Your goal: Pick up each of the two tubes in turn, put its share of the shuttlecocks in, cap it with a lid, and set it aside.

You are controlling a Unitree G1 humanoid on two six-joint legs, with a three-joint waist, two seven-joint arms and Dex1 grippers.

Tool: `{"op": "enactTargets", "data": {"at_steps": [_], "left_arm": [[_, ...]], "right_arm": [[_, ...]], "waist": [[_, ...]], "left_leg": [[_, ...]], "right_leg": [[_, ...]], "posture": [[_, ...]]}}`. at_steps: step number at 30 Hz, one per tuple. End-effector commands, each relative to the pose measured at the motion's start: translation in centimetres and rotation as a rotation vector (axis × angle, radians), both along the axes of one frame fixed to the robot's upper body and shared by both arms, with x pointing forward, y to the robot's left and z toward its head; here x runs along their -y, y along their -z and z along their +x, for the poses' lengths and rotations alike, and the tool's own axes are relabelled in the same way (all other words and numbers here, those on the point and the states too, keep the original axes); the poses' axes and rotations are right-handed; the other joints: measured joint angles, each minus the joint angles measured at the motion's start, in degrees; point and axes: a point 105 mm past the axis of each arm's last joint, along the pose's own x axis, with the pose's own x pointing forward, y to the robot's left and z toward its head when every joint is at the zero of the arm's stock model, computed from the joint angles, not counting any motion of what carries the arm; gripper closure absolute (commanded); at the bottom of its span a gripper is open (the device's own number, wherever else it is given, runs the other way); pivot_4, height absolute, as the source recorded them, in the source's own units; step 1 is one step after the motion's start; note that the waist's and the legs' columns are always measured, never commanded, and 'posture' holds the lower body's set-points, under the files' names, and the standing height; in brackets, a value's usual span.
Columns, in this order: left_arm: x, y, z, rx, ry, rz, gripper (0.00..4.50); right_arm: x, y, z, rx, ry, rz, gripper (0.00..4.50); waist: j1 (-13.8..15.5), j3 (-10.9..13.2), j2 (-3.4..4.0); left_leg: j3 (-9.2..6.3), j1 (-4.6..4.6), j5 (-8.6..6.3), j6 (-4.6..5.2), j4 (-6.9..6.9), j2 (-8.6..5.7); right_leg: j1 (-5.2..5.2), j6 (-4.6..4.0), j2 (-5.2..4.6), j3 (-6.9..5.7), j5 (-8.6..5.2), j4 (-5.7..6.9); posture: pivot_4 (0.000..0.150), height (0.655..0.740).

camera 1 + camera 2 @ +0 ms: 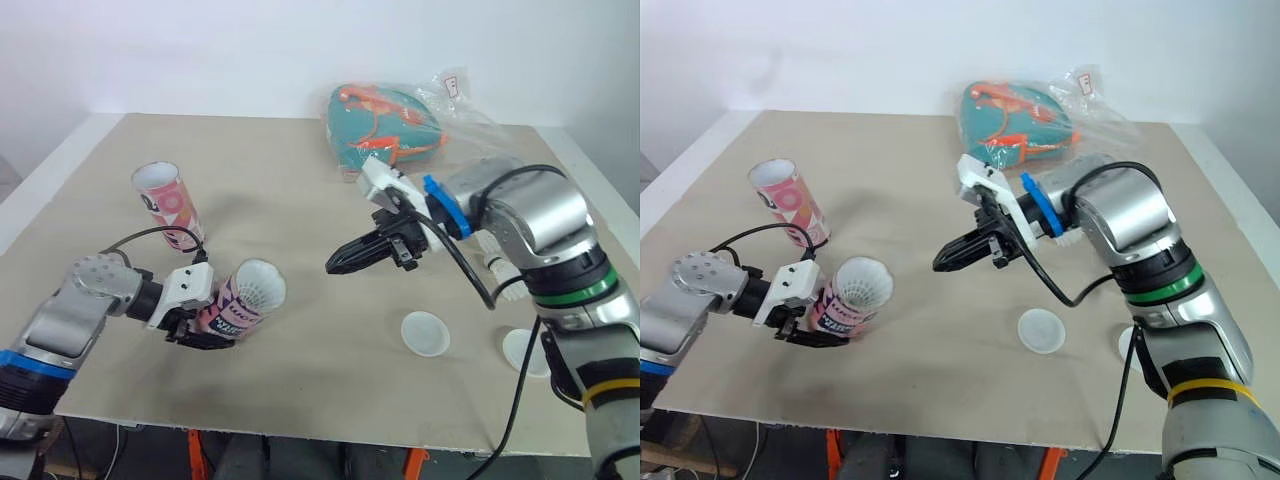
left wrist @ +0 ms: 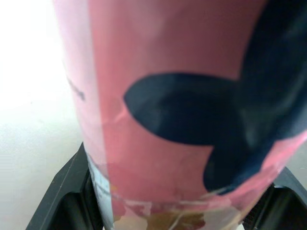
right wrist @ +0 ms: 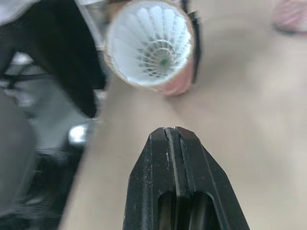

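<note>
1 tube [image 1: 243, 300] in left tool [image 1: 203, 326].

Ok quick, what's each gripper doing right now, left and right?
Left gripper: shut on the pink tube, with a shuttlecock in its mouth.
Right gripper: shut, holding nothing.

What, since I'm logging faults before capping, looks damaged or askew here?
The pink wrap on the tube held by the left gripper looks torn at its gripped end, brown showing underneath. Nothing else stands out.
</note>
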Motion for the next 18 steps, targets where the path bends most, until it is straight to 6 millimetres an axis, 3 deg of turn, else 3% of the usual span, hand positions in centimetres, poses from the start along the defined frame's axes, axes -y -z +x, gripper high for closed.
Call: {"op": "enactTargets", "data": {"at_steps": [1, 3, 7, 12, 18], "left_arm": [[1.6, -2.9, -0.4, 0.079, 0.042, -0.115, 1.53], [2.2, -4.1, -0.8, 0.099, 0.067, -0.157, 1.53], [3.1, -5.9, -1.0, 0.139, 0.111, -0.206, 1.53], [5.0, -6.9, -1.1, 0.158, 0.169, -0.323, 1.53], [7.3, -4.9, -0.6, 0.100, 0.156, -0.443, 1.53]], "right_arm": [[4.1, -0.2, -0.4, 0.094, 0.046, -0.004, 3.84], [6.6, 1.8, -0.6, 0.143, 0.080, -0.114, 3.18], [9.8, 3.6, -0.6, 0.146, 0.148, -0.218, 1.24], [11.6, 5.1, -0.3, 0.152, 0.180, -0.296, 1.24], [12.1, 6.5, -1.1, 0.118, 0.152, -0.356, 1.24]], "waist": [[0.1, 0.2, -0.31], [0.2, 0.2, -0.37], [-0.6, 0.3, -0.25], [-1.0, 0.3, -0.22], [-0.9, 0.3, -0.21]], "left_leg": [[-0.04, -0.18, 0.00, 0.00, 0.04, -0.01], [-0.15, -0.73, -0.01, -0.03, 0.13, -0.05], [-0.19, -1.14, -0.10, -0.13, 0.14, -0.09], [-0.29, -1.11, -0.10, -0.12, 0.11, 0.02], [-0.34, -1.11, -0.06, -0.18, 0.27, -0.01]], "right_leg": [[0.00, 0.06, 0.00, -0.04, 0.06, 0.00], [-0.32, 0.07, 0.00, -0.08, 0.27, -0.04], [-0.84, 0.07, 0.10, 0.00, 0.28, 0.08], [-0.80, -0.01, 0.31, 0.00, 0.26, 0.08], [-0.67, 0.12, 0.30, 0.03, 0.31, 0.08]], "posture": [[0.150, 0.7400], [0.150, 0.7400], [0.150, 0.7400], [0.150, 0.7400], [0.150, 0.7400]]}}
